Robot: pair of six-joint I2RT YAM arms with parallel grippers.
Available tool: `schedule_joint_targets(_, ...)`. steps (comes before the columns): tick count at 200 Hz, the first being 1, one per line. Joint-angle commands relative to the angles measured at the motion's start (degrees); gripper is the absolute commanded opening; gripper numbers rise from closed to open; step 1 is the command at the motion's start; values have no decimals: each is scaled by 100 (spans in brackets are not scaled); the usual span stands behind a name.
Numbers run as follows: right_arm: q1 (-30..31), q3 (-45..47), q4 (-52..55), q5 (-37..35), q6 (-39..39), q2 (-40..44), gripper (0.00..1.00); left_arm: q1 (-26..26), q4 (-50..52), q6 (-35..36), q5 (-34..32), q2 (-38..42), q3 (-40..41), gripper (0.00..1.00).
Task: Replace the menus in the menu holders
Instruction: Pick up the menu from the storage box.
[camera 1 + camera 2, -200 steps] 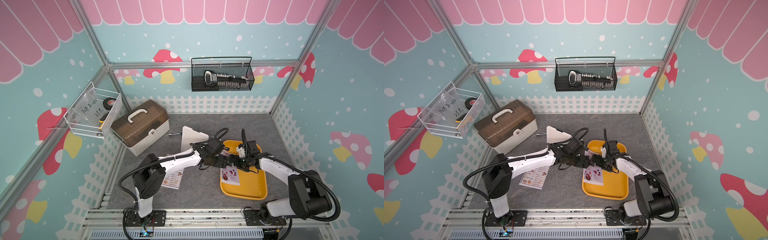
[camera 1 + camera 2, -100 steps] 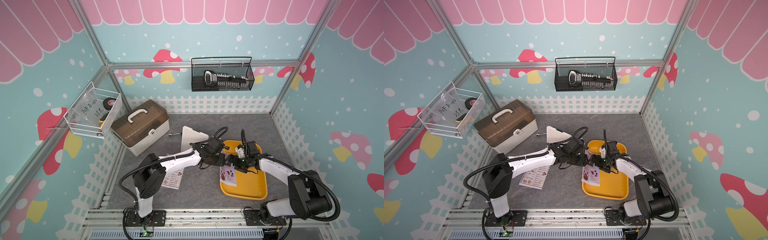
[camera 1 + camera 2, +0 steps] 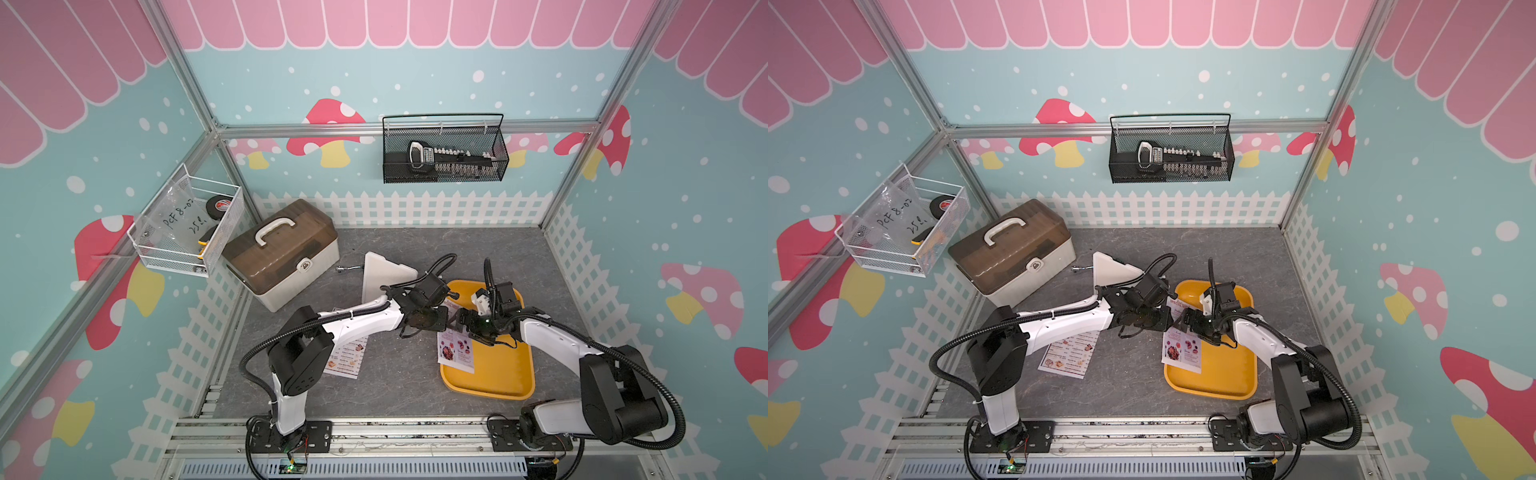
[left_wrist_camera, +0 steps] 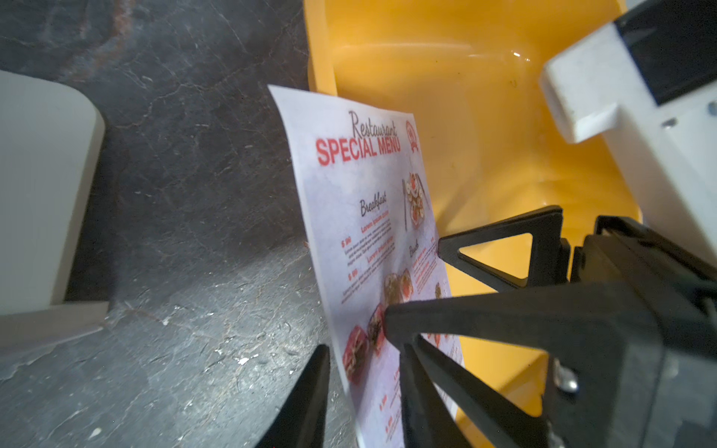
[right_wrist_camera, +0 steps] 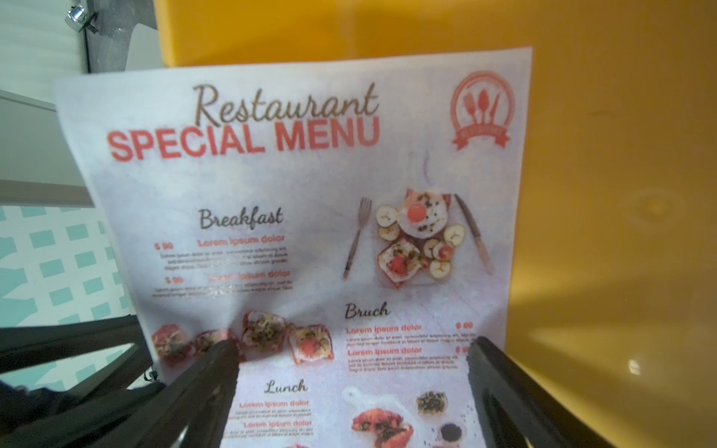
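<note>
The "SPECIAL MENU" sheet [image 3: 455, 351] [image 3: 1181, 351] [image 4: 361, 201] [image 5: 295, 194] lies across the left rim of the yellow tray [image 3: 498, 374], its left edge raised off the mat. My left gripper [image 3: 451, 321] [image 4: 364, 349] straddles that edge; its jaws are narrow, with a gap still showing on one side of the paper. My right gripper [image 3: 466, 323] [image 5: 349, 345] stands open over the sheet, one fingertip [image 5: 221, 349] on the creased paper. A second menu [image 3: 347, 357] lies on the mat under the left arm. The white menu holder [image 3: 384, 276] [image 4: 38, 194] stands behind.
A brown-lidded toolbox [image 3: 282, 253] sits at the back left, with a small metal part [image 3: 345, 269] beside it. A black mesh basket [image 3: 444, 153] hangs on the back wall and a white wire basket [image 3: 187, 224] on the left wall. White picket fencing rims the mat.
The left gripper's jaws have narrowed around the special menu's left edge. The right gripper stays open on the sheet, almost still.
</note>
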State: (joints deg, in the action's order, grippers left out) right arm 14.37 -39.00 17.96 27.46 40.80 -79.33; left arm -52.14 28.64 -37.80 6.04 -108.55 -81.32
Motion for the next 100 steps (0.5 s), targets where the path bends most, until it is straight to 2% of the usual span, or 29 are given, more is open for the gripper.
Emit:
schedule_joint_targets(1, 31, 25, 7, 88, 68, 135, 95, 64, 88, -157, -53, -130, -156, 34)
schedule_joint_targets(10, 31, 19, 2, 100, 66, 132, 95, 65, 112, -174, -115, -146, -163, 38)
schedule_joint_targets(34, 31, 31, -50, 140, 85, 111, 95, 81, 146, -166, -93, -192, -165, 39)
schedule_joint_targets(68, 31, 36, -107, 177, 89, 68, 94, 81, 34, -225, 79, -237, -121, 23)
schedule_joint_targets(100, 31, 36, -108, 163, 71, 51, 94, 98, 13, -263, 47, -219, -117, 12)
